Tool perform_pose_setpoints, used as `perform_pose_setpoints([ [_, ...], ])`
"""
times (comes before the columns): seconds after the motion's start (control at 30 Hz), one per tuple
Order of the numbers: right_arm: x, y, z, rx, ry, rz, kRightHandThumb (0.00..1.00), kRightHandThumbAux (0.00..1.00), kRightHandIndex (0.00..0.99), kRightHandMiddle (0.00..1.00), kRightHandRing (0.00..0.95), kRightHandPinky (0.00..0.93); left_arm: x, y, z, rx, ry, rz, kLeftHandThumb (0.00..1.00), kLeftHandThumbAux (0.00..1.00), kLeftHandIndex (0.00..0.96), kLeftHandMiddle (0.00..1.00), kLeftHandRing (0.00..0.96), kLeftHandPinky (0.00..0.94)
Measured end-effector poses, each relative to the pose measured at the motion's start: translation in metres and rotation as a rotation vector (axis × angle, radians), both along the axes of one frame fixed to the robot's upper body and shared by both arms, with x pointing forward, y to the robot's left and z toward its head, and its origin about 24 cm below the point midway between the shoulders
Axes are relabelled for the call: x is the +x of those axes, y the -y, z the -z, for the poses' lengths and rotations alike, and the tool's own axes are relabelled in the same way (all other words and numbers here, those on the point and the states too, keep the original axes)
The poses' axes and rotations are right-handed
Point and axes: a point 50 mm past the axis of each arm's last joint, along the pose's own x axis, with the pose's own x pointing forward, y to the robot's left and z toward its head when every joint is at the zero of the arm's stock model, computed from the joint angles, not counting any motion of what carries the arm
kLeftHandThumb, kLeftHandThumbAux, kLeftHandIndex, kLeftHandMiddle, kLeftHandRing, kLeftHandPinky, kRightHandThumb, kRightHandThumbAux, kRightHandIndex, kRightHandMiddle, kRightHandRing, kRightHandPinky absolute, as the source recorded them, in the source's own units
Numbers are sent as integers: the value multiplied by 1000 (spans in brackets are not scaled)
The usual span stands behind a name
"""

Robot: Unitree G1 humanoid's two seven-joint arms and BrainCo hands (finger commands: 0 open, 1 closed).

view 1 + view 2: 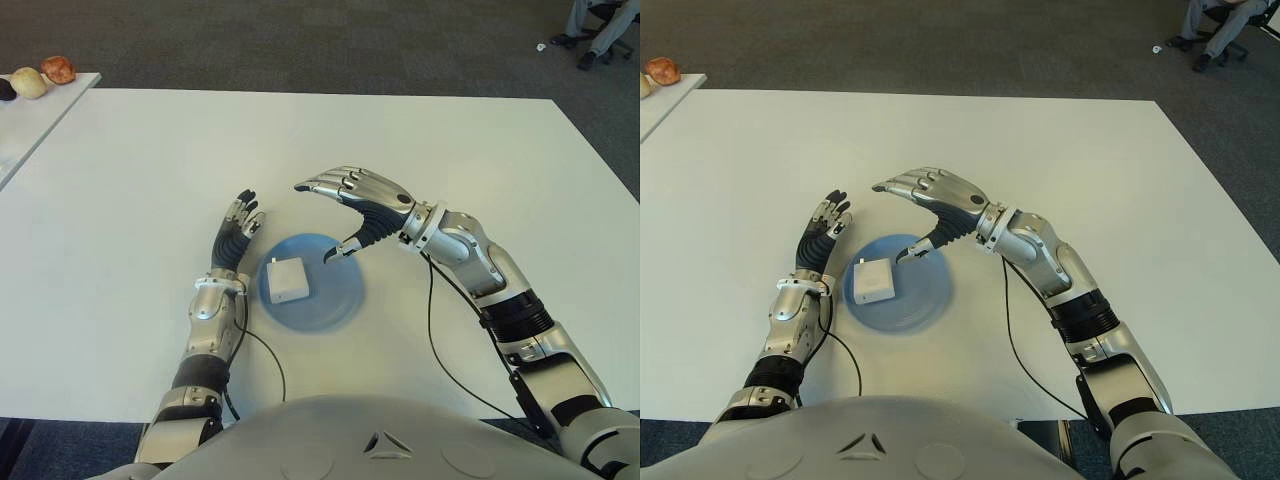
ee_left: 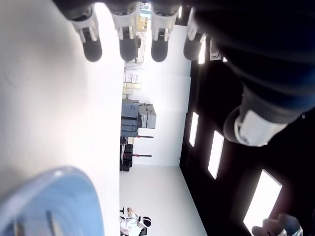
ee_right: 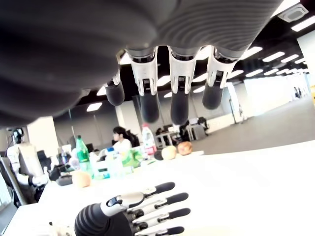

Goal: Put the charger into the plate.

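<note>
A white square charger lies inside the blue plate, towards the plate's left side. My right hand hovers over the plate's far right edge with fingers spread and thumb pointing down; nothing is in it. The right wrist view shows its fingers extended and empty. My left hand is just left of the plate, palm facing right, fingers straight and holding nothing.
The white table spreads wide around the plate. A second table at the far left carries some round fruit-like items. A seated person's legs show at the far right on the dark carpet.
</note>
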Motion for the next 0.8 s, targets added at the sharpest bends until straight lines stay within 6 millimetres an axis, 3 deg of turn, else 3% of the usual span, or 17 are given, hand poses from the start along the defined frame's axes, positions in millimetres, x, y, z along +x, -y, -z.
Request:
perform_pose_setpoints([
  [0.8, 2, 5, -5, 73, -47, 1, 288, 127, 0, 0, 0, 0, 0, 1, 0, 5, -9, 4, 0, 551, 16, 79, 68, 77],
])
